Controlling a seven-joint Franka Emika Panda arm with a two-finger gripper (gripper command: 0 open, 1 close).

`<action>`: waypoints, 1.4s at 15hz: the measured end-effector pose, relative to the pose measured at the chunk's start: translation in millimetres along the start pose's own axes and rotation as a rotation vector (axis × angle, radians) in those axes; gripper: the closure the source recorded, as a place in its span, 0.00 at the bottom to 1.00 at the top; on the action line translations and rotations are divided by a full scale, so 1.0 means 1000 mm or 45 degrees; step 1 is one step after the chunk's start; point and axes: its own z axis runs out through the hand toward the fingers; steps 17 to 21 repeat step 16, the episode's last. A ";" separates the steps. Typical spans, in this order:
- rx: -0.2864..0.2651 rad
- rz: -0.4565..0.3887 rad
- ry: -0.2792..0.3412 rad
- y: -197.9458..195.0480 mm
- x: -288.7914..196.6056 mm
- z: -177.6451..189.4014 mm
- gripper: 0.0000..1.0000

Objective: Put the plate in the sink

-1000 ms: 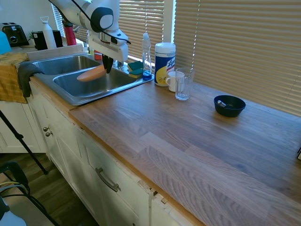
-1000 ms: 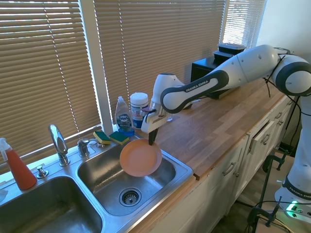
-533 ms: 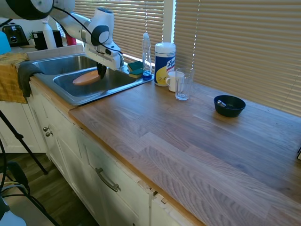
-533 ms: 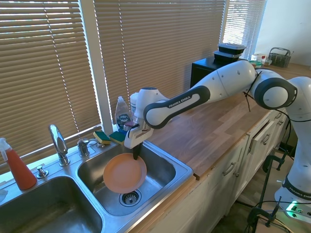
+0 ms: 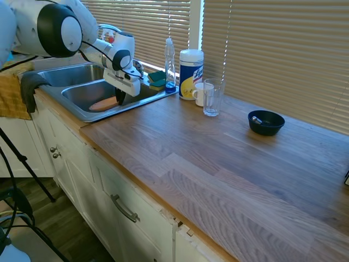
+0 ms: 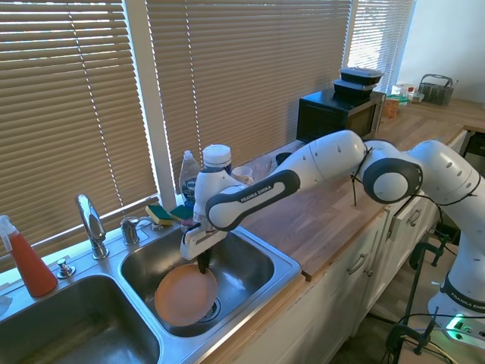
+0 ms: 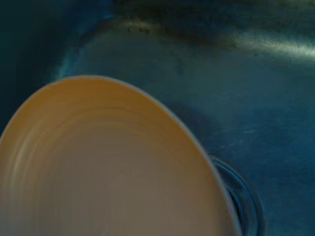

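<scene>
The peach-orange plate [image 6: 185, 296] is low inside the right-hand basin of the steel sink [image 6: 250, 258], tilted, its lower edge near the drain. My gripper [image 6: 202, 265] is shut on the plate's upper rim. In the first exterior view the plate [image 5: 103, 103] shows as an orange sliver behind the basin's front wall, with the gripper [image 5: 119, 100] at its right end and the sink [image 5: 76, 112] around both. The wrist view is filled by the plate [image 7: 108, 167] over the dark basin floor, with the drain ring [image 7: 241, 194] beside it.
A chrome faucet [image 6: 92, 224] stands behind the divider. Sponges [image 6: 171, 214], a soap bottle [image 5: 170, 64], a wipes canister [image 5: 191, 73], a mug and a glass [image 5: 212, 97] line the counter's back. A dark blue bowl [image 5: 265, 122] sits further along. A red spray bottle [image 6: 26, 258] stands far left.
My gripper has carried the plate down and towards the divider between the basins, from above the rim to deep inside the basin. The plate stays gripped.
</scene>
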 end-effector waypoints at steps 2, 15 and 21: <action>-0.005 0.003 -0.007 -0.002 0.004 0.009 0.00; 0.032 -0.042 -0.010 -0.031 -0.007 -0.055 0.00; 0.033 -0.052 -0.014 -0.034 -0.012 -0.073 0.00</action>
